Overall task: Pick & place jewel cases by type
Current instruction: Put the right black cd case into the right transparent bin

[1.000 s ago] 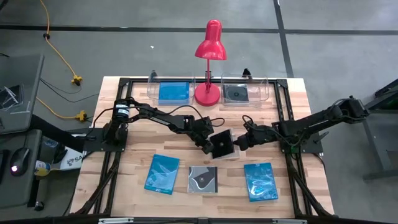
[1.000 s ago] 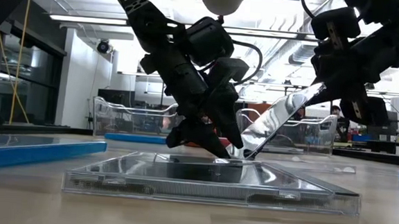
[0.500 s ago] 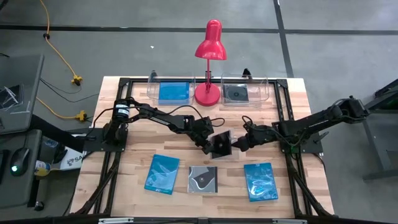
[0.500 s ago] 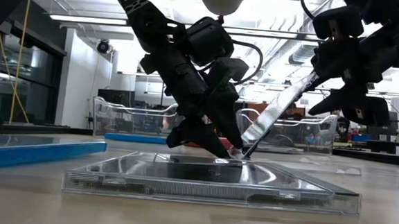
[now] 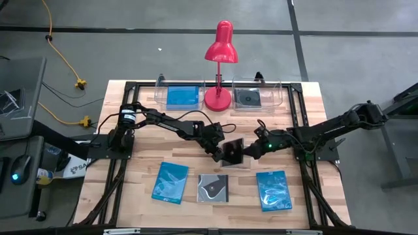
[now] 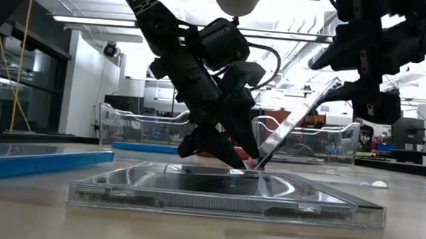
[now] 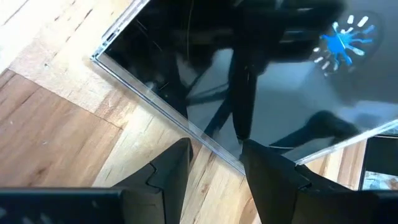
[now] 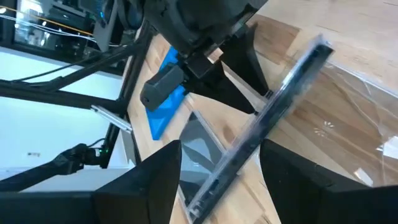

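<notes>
high view: at frame centre you see the left gripper (image 5: 220, 155) part open at the lower edge of a dark jewel case (image 5: 234, 151), with the right gripper (image 5: 253, 149) just beside its right edge. three more cases lie along the bottom — blue (image 5: 170, 182), black with a white swirl (image 5: 213, 188), blue (image 5: 273, 190).

low view: the dark case (image 6: 294, 118) stands tilted, its lower edge on the table.

right wrist view: the fingers (image 8: 155, 180) are spread either side of the case — not touching it.
</notes>
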`<state>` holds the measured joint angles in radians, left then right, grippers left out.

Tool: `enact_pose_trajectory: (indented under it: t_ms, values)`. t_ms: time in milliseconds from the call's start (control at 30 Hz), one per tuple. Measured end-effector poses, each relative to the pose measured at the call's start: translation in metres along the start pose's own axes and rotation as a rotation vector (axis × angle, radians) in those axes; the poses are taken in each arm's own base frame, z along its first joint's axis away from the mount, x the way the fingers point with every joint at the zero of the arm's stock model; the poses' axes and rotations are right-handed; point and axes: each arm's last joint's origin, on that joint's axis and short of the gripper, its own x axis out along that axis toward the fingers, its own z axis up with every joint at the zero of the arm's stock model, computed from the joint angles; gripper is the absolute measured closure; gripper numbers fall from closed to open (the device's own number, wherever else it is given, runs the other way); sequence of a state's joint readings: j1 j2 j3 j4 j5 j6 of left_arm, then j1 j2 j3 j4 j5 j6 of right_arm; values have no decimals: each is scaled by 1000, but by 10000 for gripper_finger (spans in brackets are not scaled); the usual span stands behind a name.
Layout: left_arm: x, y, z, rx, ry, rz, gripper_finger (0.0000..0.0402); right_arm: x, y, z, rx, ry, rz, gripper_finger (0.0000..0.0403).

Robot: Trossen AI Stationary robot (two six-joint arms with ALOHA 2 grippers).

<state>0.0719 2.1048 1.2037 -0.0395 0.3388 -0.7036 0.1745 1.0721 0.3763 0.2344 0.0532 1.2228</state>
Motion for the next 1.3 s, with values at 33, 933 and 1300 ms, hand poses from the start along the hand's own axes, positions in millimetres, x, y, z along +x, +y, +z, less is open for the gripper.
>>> enact_pose_trajectory:
  t_ms: [33, 933, 1300]
  values:
    - [0, 0, 0, 0, 0, 0, 247, 0, 0, 0, 0, -3, -1, 196]
    - [1, -1, 2, 5, -27, -14, 247, 26, -20, 12, 97, -22, -75, 209]
    - [1, -1, 6, 68, -59, -28, 247, 28, -24, 12, 98, -22, -104, 354]
